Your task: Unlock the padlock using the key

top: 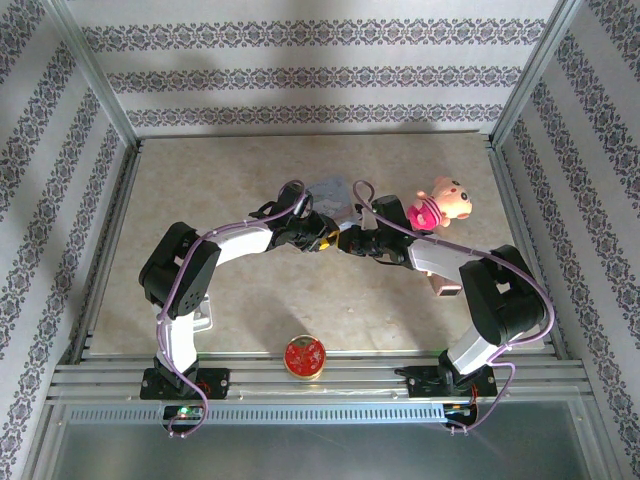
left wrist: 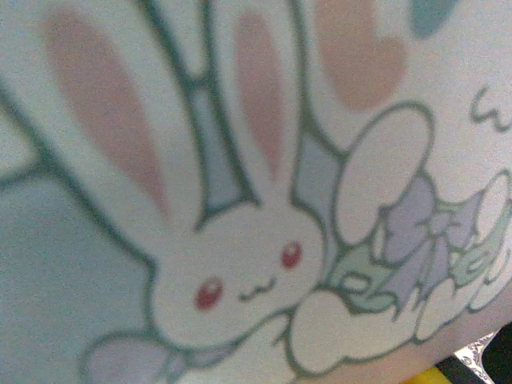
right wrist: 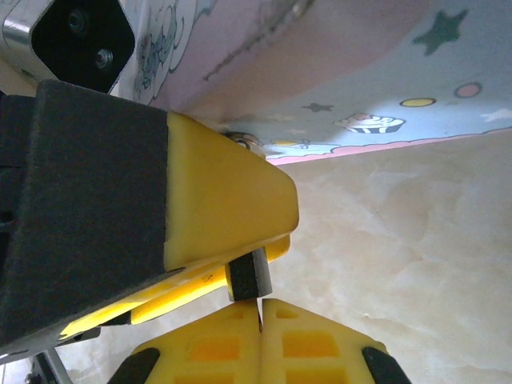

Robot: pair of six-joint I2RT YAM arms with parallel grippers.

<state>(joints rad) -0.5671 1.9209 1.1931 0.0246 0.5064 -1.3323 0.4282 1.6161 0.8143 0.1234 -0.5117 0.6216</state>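
Alignment counts here: the right gripper (right wrist: 260,318), fingers pressed together with any key hidden, should sit square to the padlock (right wrist: 250,276) before twisting gently. That small dark block, pinched by the left gripper (right wrist: 268,240) near the pale blue tin (right wrist: 448,72), stands roughly upright in the right wrist view, lower end facing those fingers.

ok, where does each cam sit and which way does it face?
Top external: above, behind the bases, looking down at the table; left arm, right arm show.
Left wrist: pressed up to the printed tin; sliver of its yellow finger.
Right wrist: looks past the right gripper at the left gripper pinching the padlock.
Shared: the tin, in all three.
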